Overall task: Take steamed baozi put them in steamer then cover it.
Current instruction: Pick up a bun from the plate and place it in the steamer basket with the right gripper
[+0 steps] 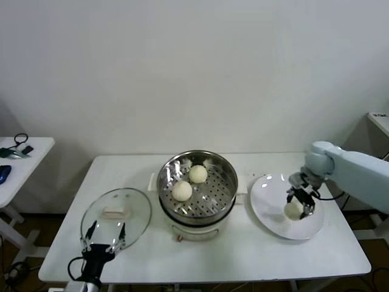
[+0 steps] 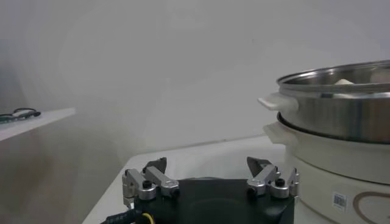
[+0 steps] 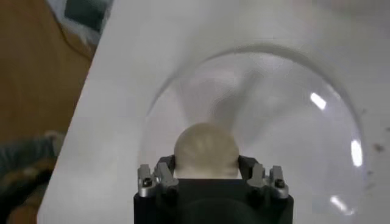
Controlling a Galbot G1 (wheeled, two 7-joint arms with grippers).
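Note:
The steamer stands mid-table with two baozi on its perforated tray, one at the back and one at the front left. A third baozi is held above the white plate at the right. My right gripper is carrying it, a finger pressed against each side; the right wrist view shows the bun filling the gap of that gripper. A fourth baozi is not in view. My left gripper is open and empty at the front left, beside the steamer.
The round glass lid with a cream handle lies flat at the table's front left, just beyond my left gripper. A small side table with cables stands at the far left. The plate lies near the table's right edge.

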